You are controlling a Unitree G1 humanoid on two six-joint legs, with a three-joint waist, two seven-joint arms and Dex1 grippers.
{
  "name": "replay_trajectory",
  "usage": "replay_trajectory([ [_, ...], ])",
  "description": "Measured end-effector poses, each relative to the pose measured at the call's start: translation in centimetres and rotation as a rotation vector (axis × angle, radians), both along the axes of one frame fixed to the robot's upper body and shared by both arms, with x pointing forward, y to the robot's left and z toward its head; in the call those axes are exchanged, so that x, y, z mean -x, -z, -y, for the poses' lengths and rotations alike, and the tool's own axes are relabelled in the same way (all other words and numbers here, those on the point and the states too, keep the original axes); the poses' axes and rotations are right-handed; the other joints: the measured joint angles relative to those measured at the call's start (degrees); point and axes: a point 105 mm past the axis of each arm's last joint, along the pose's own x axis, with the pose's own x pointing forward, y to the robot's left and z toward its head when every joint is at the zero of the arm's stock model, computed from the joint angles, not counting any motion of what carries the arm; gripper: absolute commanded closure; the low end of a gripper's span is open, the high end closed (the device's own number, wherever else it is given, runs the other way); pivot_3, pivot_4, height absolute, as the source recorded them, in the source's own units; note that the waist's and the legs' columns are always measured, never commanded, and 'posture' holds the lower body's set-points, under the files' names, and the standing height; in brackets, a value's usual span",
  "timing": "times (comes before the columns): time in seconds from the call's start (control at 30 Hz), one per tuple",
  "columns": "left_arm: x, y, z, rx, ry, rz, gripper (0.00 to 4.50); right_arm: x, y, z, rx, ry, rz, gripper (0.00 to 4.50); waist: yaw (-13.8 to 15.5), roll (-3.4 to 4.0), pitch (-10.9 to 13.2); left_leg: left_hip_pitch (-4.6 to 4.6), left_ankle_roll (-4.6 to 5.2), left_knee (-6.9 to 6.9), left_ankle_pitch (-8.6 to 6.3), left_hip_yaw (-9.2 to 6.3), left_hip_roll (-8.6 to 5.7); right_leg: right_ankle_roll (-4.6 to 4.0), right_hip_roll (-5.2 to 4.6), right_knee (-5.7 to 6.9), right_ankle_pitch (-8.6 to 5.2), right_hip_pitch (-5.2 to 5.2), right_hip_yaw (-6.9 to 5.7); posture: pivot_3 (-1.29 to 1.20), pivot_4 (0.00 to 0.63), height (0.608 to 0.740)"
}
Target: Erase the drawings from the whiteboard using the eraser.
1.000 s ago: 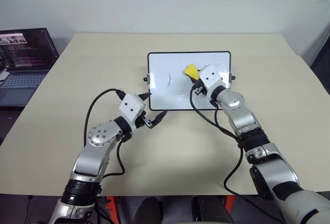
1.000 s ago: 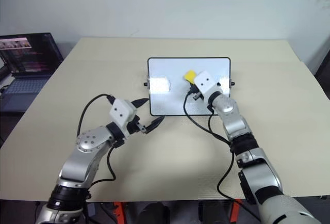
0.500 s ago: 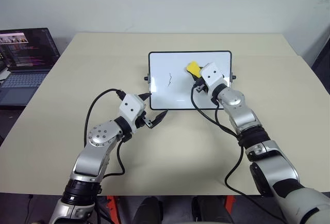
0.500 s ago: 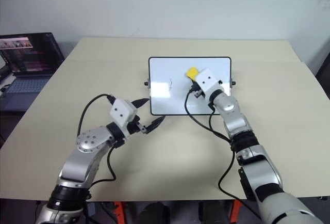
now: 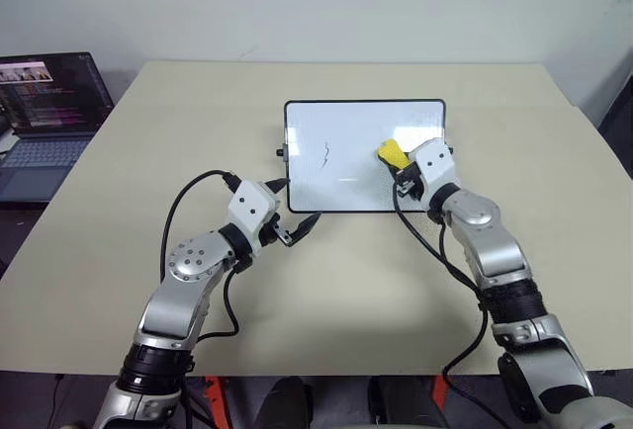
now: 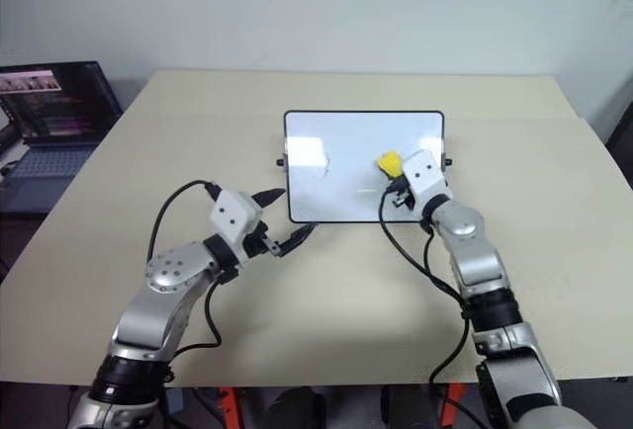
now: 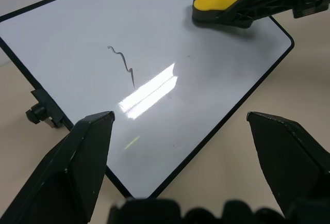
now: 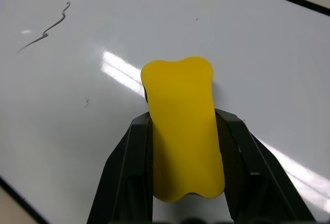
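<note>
Right wrist view: right end effector (image 8: 186, 182) pinching the eraser (image 8: 183, 126) between its two black fingers (image 8: 129, 175), yellow top facing the camera, sitting over the whiteboard (image 8: 154, 22). From the head cam the eraser is on the right part of the board, nr the right edge, roughly mid-height. Whether the black underside is actually pressed on the surface, can't tell from here; looks v. close or touching.

Only one of the drawings (image 5: 324, 156) visible to me: a thin dark squiggle left of centre, well apart from the eraser. Right part of the board around the eraser looks clean, bar a couple of tiny specks. So I'd judge the right-hand side done and the squiggle as what's left.

Left end effector (image 5: 294, 209) spread wide, empty, hovering at the board's near left corner, just off the black frame; left wrist view looks across the board btwn its open tips. Board lies flat on the table (image 5: 148, 152), laptop (image 5: 45, 118) off to the far left, not involved.

To do this step well, imo: keep the eraser flat, not on one edge; slide it leftwards across to the squiggle w/ steady downward pressure; run along the stroke's full length, then back over once. Board may skid under the push, so the left one could brace the frame. Don't loosen the pinch mid-wipe.
</note>
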Motion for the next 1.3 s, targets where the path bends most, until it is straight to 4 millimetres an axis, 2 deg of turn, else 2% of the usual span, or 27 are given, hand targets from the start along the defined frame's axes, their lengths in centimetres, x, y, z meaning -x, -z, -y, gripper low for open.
replay_trajectory([
  [0.2, 0.1, 0.0, 0.0, -0.006, 0.004, -0.004, 0.00, 1.7, -0.1, 0.1, -0.043, -0.030, -0.059, 3.16, 0.0, 0.00, 0.0, 0.00, 0.00, 0.00, 0.00, 0.00, -0.01, 0.00, 0.00, -0.02, 0.00, 0.01, 0.00, 0.00, 0.150, 0.740],
  [0.5, 0.1, 0.1, -0.1, -0.014, 0.011, -0.017, 0.00, 2.6, -0.1, 0.3, -0.044, -0.038, -0.094, 3.16, 0.0, -0.01, 0.0, 0.00, 0.00, 0.00, 0.00, -0.01, -0.01, 0.01, 0.00, -0.02, 0.00, 0.01, -0.01, 0.00, 0.150, 0.740],
  [0.93, 0.0, -0.1, -0.5, -0.022, 0.001, -0.015, 0.00, 2.5, -0.2, 0.3, -0.048, -0.029, -0.085, 3.16, 0.0, -0.01, 0.0, 0.00, 0.00, 0.00, 0.00, 0.00, -0.02, 0.01, 0.00, -0.02, 0.00, 0.01, 0.00, 0.00, 0.150, 0.740],
  [1.1, 0.4, 0.3, -1.5, -0.024, -0.038, -0.029, 0.00, 2.2, -0.2, 0.4, -0.049, -0.022, -0.082, 3.16, 0.0, -0.01, 0.0, 0.00, 0.00, 0.00, 0.00, 0.00, -0.02, 0.01, 0.00, -0.02, 0.00, 0.00, 0.00, 0.00, 0.150, 0.740],
  [1.3, 0.8, 0.9, -2.7, -0.024, -0.105, -0.049, 0.00, 1.8, -1.2, -0.1, -0.053, -0.036, -0.045, 3.16, 0.0, -0.01, 0.0, 0.00, 0.00, 0.00, 0.00, -0.02, -0.02, 0.01, 0.00, -0.03, -0.01, 0.01, -0.01, 0.00, 0.150, 0.740],
])
